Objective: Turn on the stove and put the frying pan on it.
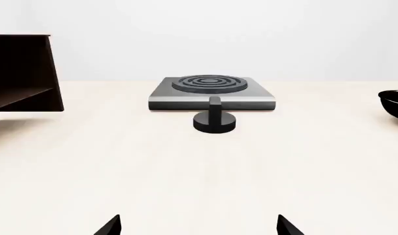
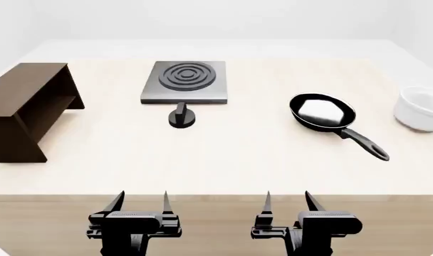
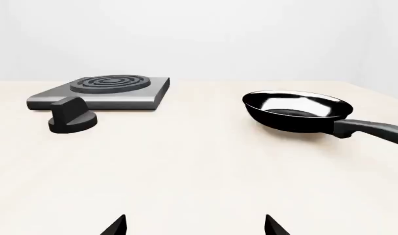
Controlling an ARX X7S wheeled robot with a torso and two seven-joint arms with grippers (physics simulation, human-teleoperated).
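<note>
The stove [image 2: 184, 81] is a flat dark-grey plate with dark concentric rings, at the table's back middle; it also shows as the stove [image 1: 211, 92] and the stove [image 3: 104, 90]. Its black round knob [image 2: 181, 118] stands just in front of it, also seen as the knob [image 1: 214, 119] and the knob [image 3: 71, 118]. The frying pan [image 2: 322, 112] lies to the right, handle pointing to the front right; the pan [image 3: 297, 110] is glossy inside. My left gripper [image 2: 139, 201] and right gripper [image 2: 288, 201] hover at the table's near edge, both open and empty.
A brown wooden shelf [image 2: 28, 106] stands at the left of the table, also in the left wrist view as the shelf [image 1: 22, 73]. A white bowl [image 2: 421, 109] sits at the far right. The pale table [image 2: 238, 160] stretches bare between the grippers and the objects.
</note>
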